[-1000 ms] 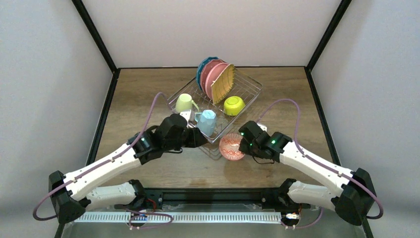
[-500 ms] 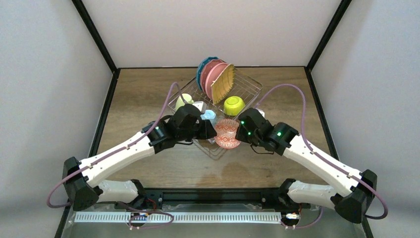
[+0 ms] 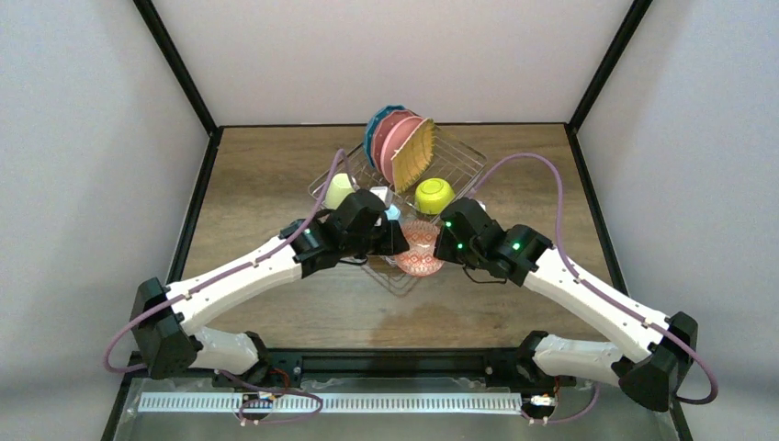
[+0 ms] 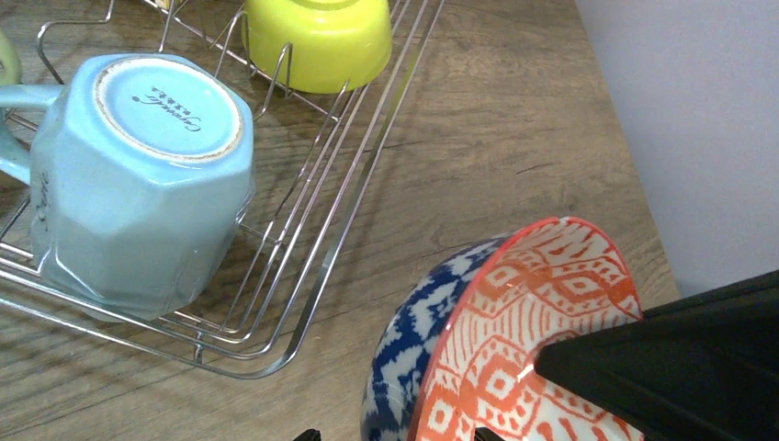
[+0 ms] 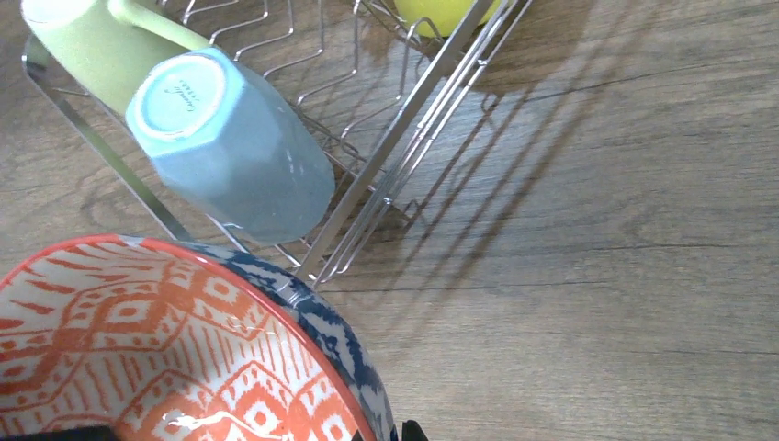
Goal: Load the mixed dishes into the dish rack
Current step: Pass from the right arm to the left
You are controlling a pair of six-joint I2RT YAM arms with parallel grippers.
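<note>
Right wrist view: right gripper clamps red-patterned bowl, should clear dish rack wire ahead; left gripper gapes.

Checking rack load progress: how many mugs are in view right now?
2. Both sit in the dish rack: the light blue mug at its near edge, base showing, and the pale green mug beside it towards the left corner. The left arm could hide more.

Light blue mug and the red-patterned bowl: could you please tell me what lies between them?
In the left wrist view, the dish rack's wire rim and a strip of bare table.
</note>
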